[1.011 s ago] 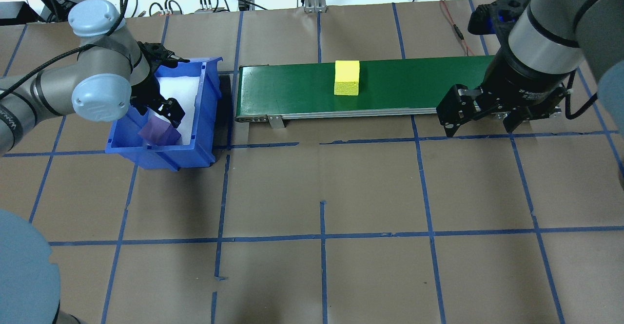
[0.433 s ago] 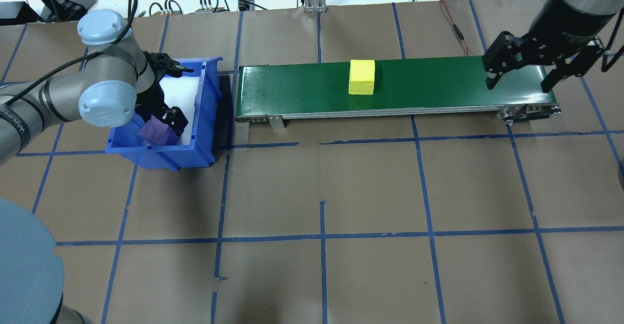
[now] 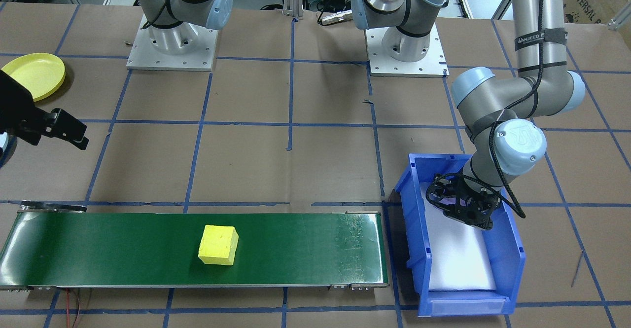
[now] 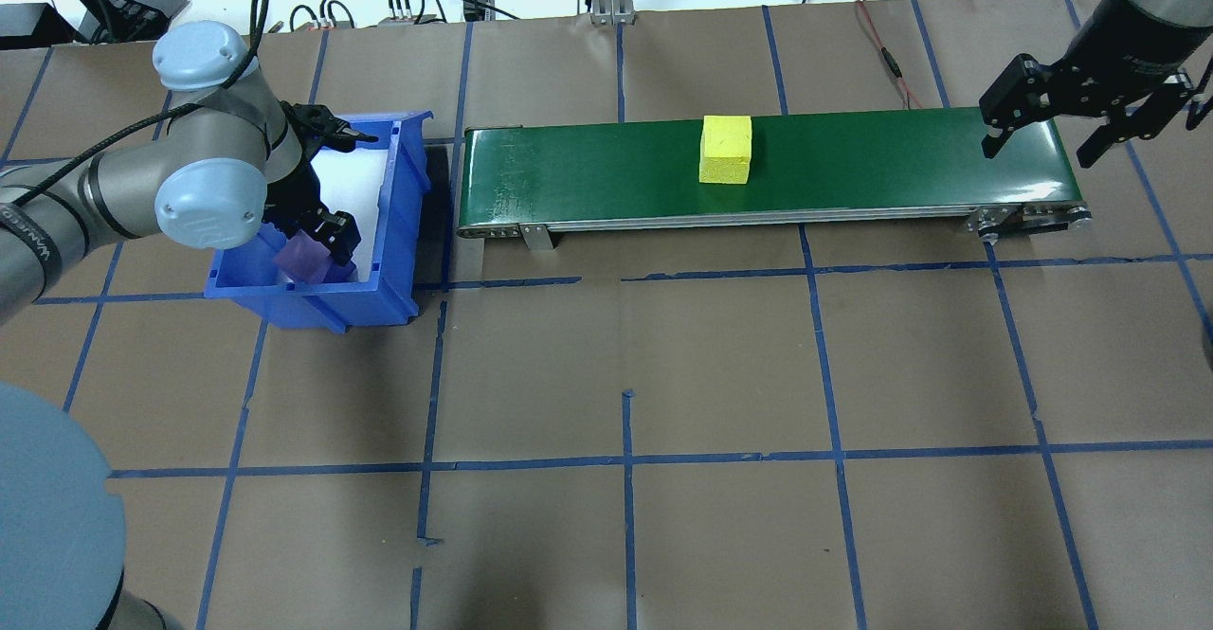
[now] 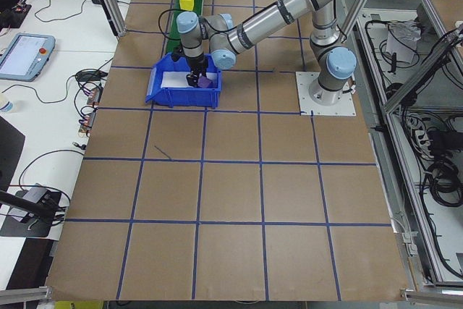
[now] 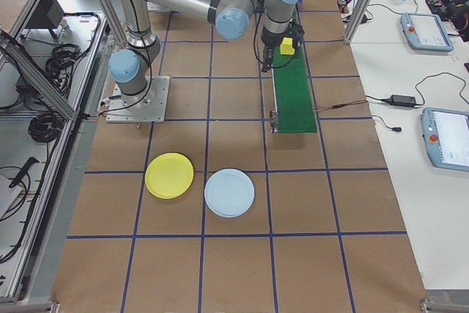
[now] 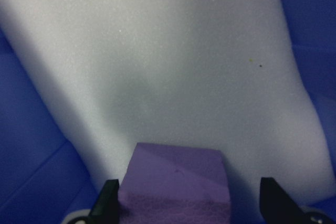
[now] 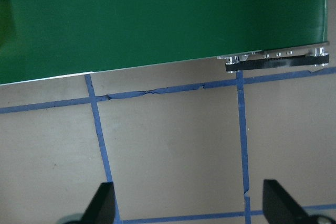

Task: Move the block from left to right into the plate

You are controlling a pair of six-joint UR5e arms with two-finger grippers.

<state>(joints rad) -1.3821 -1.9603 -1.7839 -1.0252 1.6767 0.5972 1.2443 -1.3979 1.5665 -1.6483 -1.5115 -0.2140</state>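
Note:
A yellow block (image 4: 726, 149) lies on the green conveyor belt (image 4: 853, 161), a little left of its middle. A purple block (image 4: 301, 259) sits at the near end of the blue bin (image 4: 398, 223). My left gripper (image 4: 317, 237) reaches down into the bin. In the left wrist view it (image 7: 190, 205) is open, its fingers straddling the purple block (image 7: 176, 182) with a gap on one side. My right gripper (image 4: 1040, 142) hovers open over the belt's right end, holding nothing. A yellow plate (image 6: 169, 175) and a light blue plate (image 6: 229, 192) lie on the table on my right side.
White foam lines the bin floor (image 7: 173, 66). The conveyor's roller end (image 8: 278, 60) shows below my right gripper. Blue tape lines grid the brown table (image 4: 625, 374). Cables and power bricks lie along the far edge (image 4: 407, 5).
The yellow block has travelled right along the belt. My right gripper moved from beside the belt's front edge to over its right end. My left gripper shifted slightly over the purple block.

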